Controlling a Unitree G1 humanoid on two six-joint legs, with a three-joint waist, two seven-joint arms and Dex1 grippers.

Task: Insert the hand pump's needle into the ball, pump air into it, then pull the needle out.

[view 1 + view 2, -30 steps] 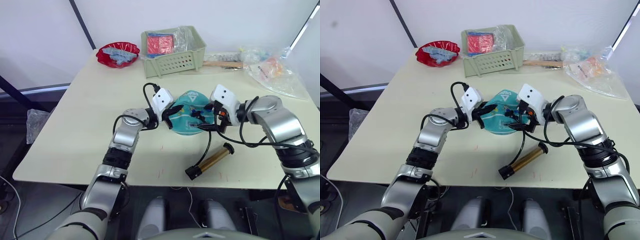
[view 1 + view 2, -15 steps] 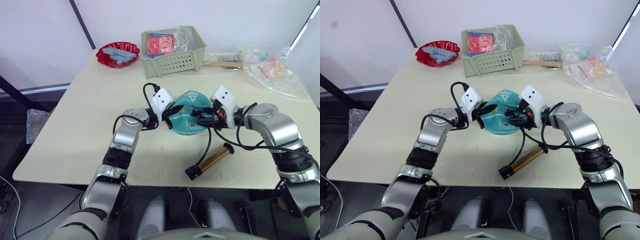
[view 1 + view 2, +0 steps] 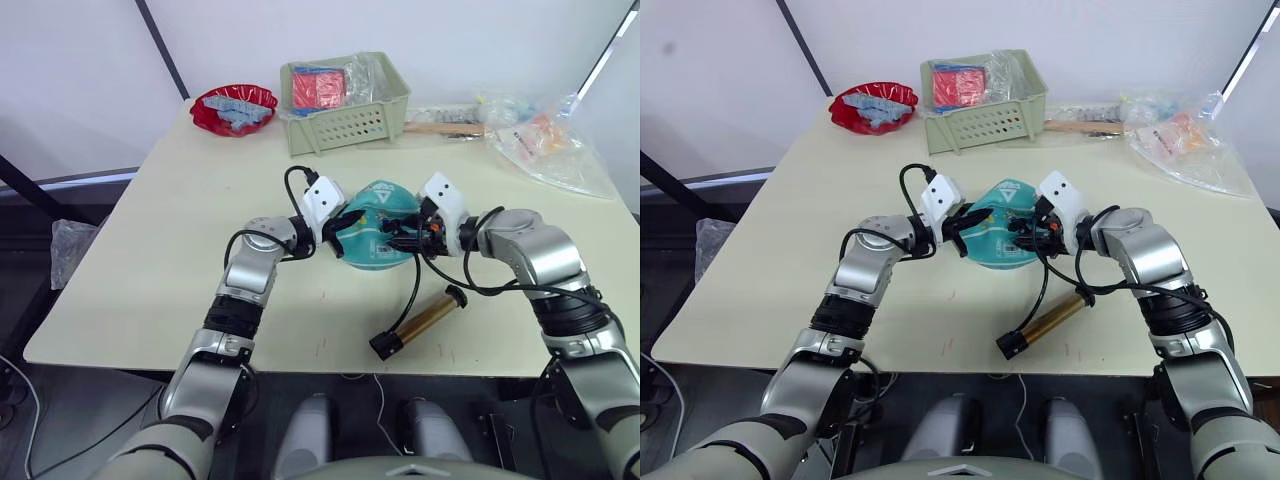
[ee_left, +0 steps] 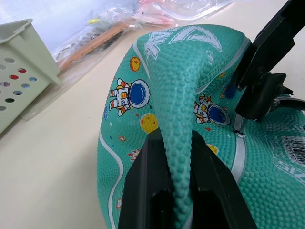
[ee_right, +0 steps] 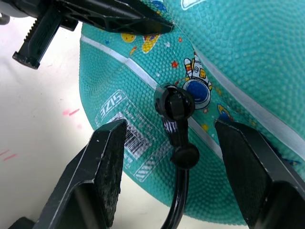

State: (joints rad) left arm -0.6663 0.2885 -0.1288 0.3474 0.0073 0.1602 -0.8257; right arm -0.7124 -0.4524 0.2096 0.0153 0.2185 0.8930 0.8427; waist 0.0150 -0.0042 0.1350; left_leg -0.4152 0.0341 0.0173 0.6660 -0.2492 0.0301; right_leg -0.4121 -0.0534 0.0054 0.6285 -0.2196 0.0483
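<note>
- Gold-bronze, the hand pump (image 3: 421, 322) lay on the tabletop (image 3: 180, 230) at lower centre, long axis diagonal, T-handle toward the upper right.
- Its thin black hose curved up to the needle (image 5: 174, 109) fitting, set against the ball (image 3: 377, 238).
- Pebbled teal rubber was folded and pinched in the left tool (image 4: 174, 157).
- Right tool (image 5: 169, 143) stood part open around the fitting, gripping nothing.

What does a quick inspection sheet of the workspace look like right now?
Surface: cream table, faint red marks near front edge.
Job's things: deflated teal ball; needle fitting seated against it; pump lying in front, hose running up to the ball.
Clutter: green basket, red dish, plastic bags at the back.
Grippers: left gripper pinching a fold of the ball; right gripper open, fingers either side of the fitting.
Cables: black wrist cables.
Surroundings: white wall.
</note>
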